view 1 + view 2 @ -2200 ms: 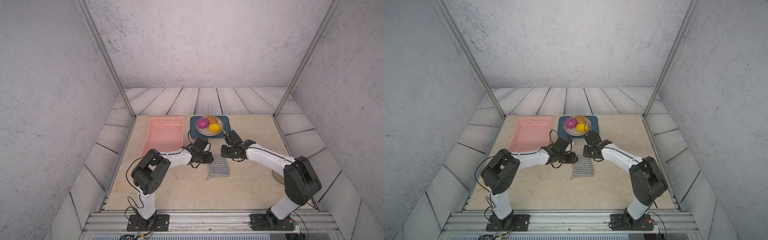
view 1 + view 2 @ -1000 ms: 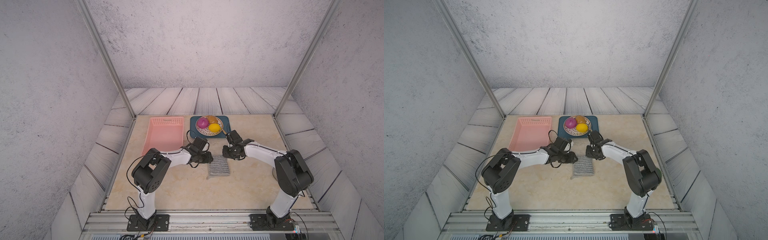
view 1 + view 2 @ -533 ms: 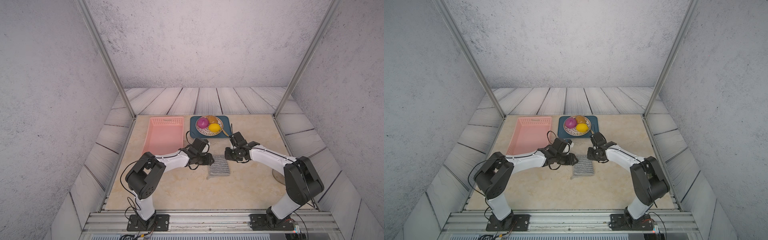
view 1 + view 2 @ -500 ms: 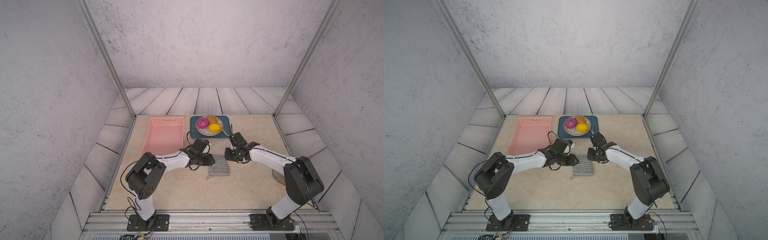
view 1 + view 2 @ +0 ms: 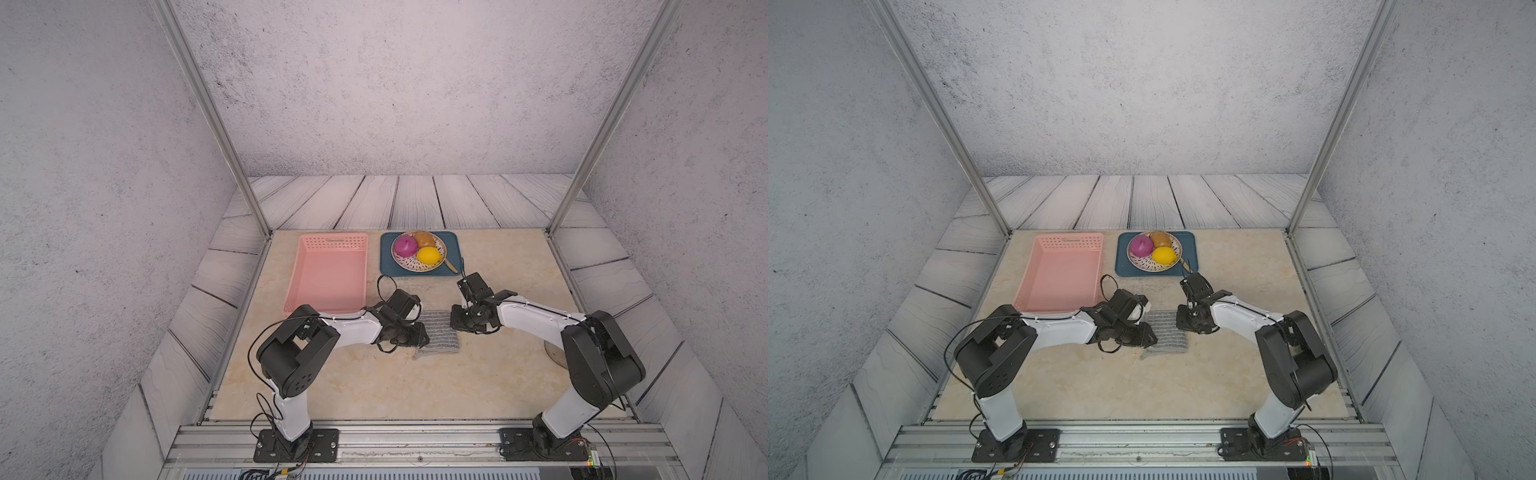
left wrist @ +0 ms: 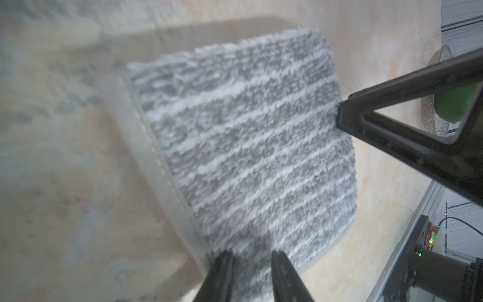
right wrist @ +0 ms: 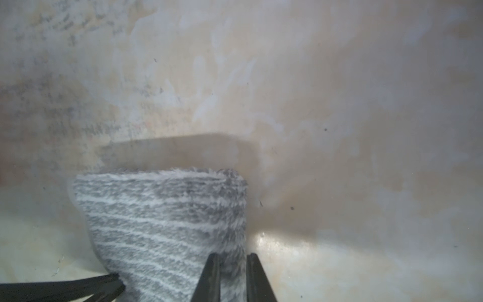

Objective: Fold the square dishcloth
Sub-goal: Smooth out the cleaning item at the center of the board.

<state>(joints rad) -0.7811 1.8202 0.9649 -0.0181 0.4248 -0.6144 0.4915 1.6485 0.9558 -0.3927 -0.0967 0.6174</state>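
Beige marbled surface (image 5: 478, 374) in a grey-walled booth, with a pink basket (image 5: 334, 240) and a fruit tray (image 5: 388, 268) at the back. The dishcloth (image 5: 439, 334) lies flat in the middle between the two arms, apart from both of those. It looks roughly square to me.

Right pincer (image 7: 232, 257) is slightly open over one edge, with pile showing between the fingers. Left pincer (image 6: 251, 255) is narrowed around the opposite side near a rounded corner, with cloth in the gap. Can't tell if it's actually biting.

My read is that this is the grab before the fold. Get the cloth into each pinch, lift both sides together and level, carry them over low, and line the edges up before letting go. An uneven lift means a skewed fold.

Material is a thick fuzzy pile, grey with thin whitish stripes, and a smooth pale band runs along one side. It's probably floppy enough to sag between the pinches, and plush enough to slip out of a shallow one.
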